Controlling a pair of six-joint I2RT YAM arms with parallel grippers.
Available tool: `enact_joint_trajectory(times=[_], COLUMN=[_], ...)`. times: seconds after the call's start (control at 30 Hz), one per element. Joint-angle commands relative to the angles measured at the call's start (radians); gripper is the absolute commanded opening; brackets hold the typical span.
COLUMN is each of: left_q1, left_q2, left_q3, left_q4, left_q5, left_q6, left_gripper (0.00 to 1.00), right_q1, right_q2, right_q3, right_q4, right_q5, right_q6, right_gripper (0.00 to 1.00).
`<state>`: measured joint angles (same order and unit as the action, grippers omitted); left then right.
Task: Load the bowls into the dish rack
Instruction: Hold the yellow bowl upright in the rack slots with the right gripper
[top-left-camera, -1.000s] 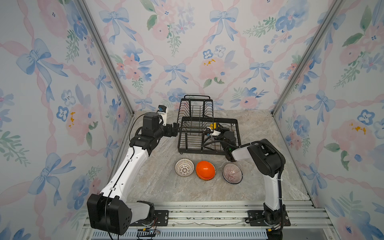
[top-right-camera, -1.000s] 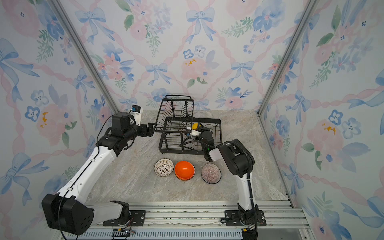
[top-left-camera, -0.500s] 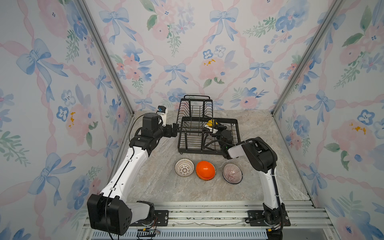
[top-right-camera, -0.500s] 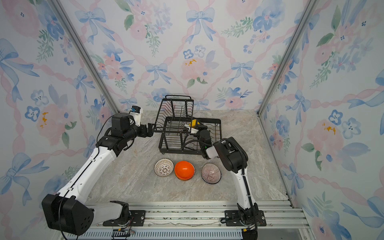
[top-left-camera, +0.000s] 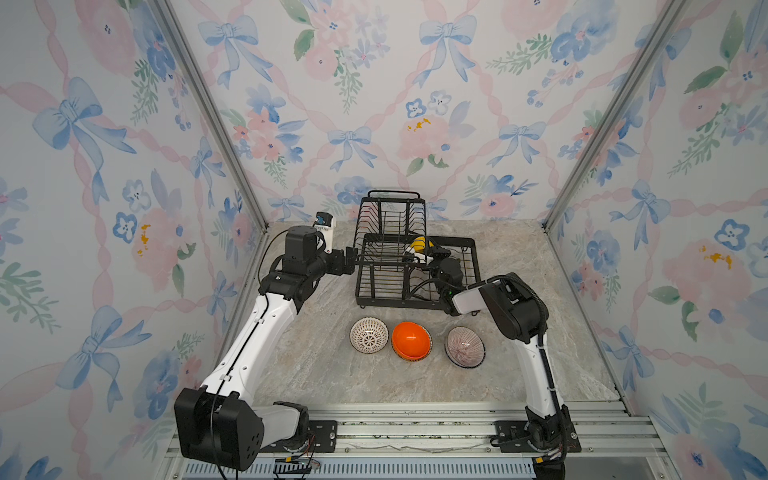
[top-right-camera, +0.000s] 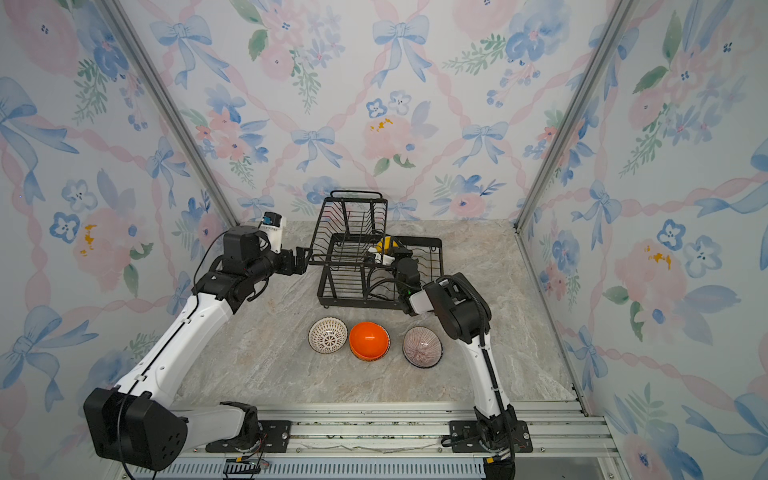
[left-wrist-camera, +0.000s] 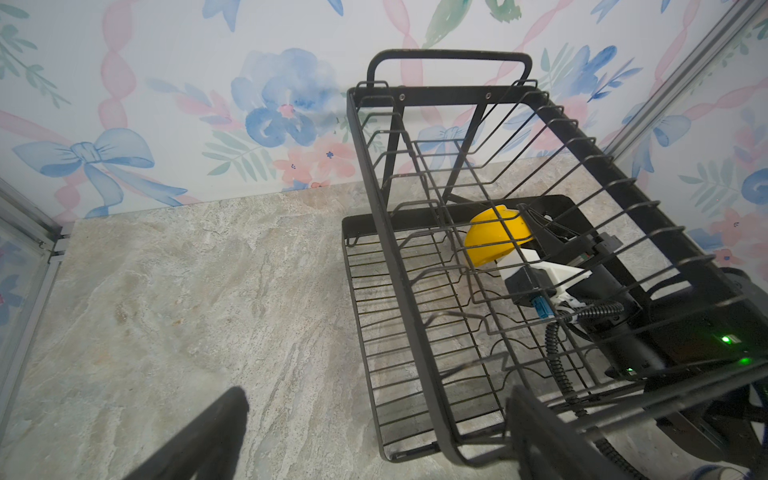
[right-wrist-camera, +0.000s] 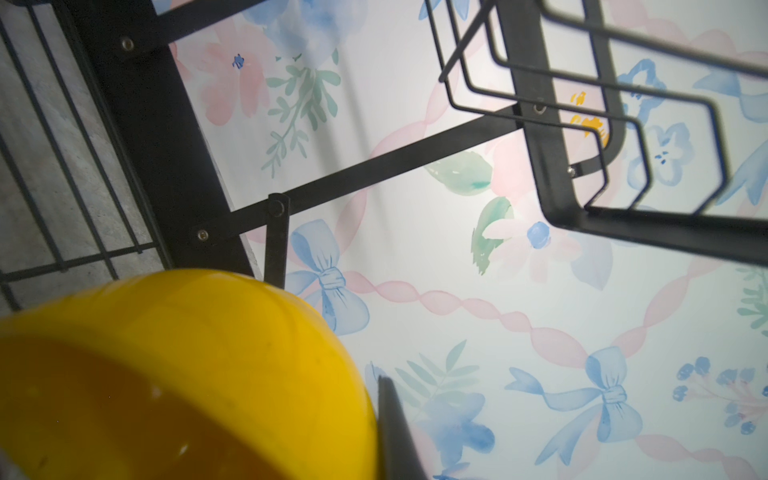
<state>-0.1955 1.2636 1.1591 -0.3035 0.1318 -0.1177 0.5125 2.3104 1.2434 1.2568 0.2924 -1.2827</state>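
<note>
My right gripper (top-left-camera: 423, 248) pinches the yellow bowl (left-wrist-camera: 490, 241), tilted for the rack (left-wrist-camera: 440, 90) slots beneath. The left gripper (top-left-camera: 350, 261) gapes wide at the rack's corner, likely bracing.

My left arm (top-left-camera: 253, 336) climbs from its base and reaches forward with the wrist held level. My left fingers (left-wrist-camera: 208, 432) are spread as wide as they go and hold nothing. My right arm (top-left-camera: 534, 361) rises from its base, folds sharply at the elbow (top-left-camera: 515, 307) and stretches inward and away. There my right fingers (right-wrist-camera: 392, 428) are pinched on the rim of the yellow bowl (top-left-camera: 417, 243).
</note>
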Motion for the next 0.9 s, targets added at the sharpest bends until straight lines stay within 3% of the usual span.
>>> enact_joint_trajectory(times=[0.0,0.87], left_q1=[-0.002,-0.002], left_q2=[-0.001,-0.029], left_q3=[-0.014,-0.041], left_q4=[-0.006,-0.007], left_q5=[0.029,0.013], left_q6=[-0.014,-0.016], left_gripper=[0.98,0.98], right_q1=[0.017,0.034], right_q2=[0.015,0.038], right_q3=[0.039,0.085], right_q4=[0.027,-0.173], right_q5=[-0.001,0.020], right_q6=[0.034,0.053], right_gripper=[0.00,0.00])
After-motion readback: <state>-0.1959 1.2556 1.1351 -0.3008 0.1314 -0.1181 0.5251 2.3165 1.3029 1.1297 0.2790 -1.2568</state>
